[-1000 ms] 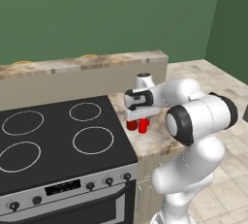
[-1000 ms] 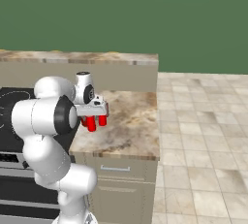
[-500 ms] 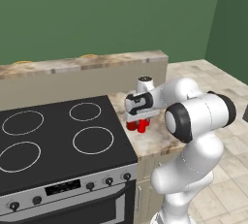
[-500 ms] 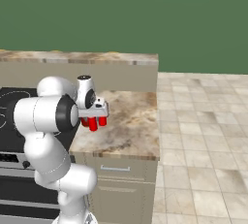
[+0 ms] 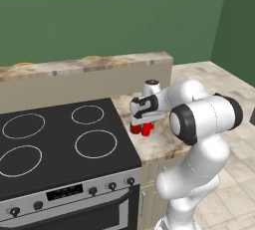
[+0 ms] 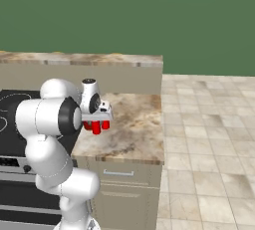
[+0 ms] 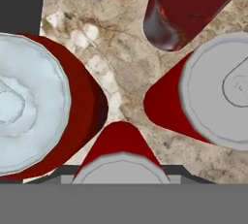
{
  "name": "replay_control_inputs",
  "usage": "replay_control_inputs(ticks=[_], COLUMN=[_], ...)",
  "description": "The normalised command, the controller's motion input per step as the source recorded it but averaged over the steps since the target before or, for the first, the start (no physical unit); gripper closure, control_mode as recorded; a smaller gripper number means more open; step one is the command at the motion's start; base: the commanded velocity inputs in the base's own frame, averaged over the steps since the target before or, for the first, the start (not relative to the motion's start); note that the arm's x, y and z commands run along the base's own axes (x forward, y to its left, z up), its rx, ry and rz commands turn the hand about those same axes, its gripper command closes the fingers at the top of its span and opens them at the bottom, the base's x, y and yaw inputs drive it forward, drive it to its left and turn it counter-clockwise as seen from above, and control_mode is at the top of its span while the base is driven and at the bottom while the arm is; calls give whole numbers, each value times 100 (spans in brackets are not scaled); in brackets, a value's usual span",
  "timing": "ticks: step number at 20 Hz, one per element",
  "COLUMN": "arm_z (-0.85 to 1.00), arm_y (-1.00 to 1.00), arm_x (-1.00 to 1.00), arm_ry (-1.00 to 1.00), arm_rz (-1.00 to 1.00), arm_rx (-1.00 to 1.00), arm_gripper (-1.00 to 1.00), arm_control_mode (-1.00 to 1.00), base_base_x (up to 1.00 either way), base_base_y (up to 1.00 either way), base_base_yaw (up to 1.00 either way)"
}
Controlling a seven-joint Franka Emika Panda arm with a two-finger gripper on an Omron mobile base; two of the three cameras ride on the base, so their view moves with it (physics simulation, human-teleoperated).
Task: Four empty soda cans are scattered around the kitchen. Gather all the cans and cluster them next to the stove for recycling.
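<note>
The soda cans [image 5: 140, 128] stood clustered on the bench [image 6: 134, 124] just beside the stove [image 5: 60, 139], one at the bottom of the hand view [image 7: 119, 157] between the gripper [image 5: 142, 119] jaws, clamped. Empty cans probably handle light, thin-walled and slippery; hold mid-body, gently.

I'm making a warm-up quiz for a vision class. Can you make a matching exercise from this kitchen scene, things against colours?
Things:
1. stove
2. soda cans
3. counter
4. wall

Colours:
a. green
b. red
c. black with white rings
d. tan marbled

Pairs: 1-c, 2-b, 3-d, 4-a
</note>
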Motion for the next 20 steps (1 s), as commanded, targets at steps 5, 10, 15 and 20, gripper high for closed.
replay_control_inputs(ticks=[5, 10, 15, 20], arm_z=[-18, -28, -34, -28], arm_y=[-8, 0, 0, 0], arm_x=[1, -5, -11, -2], arm_ry=[0, 4, 8, 1], arm_rz=[0, 0, -2, -4], arm_rx=[3, 0, 0, 0], arm_gripper=[100, -100, -100, -100], arm_control_mode=[-100, -100, -100, -100], base_base_x=[0, 0, 0, 0], base_base_y=[0, 0, 0, 0], base_base_yaw=[0, 0, 0, 0])
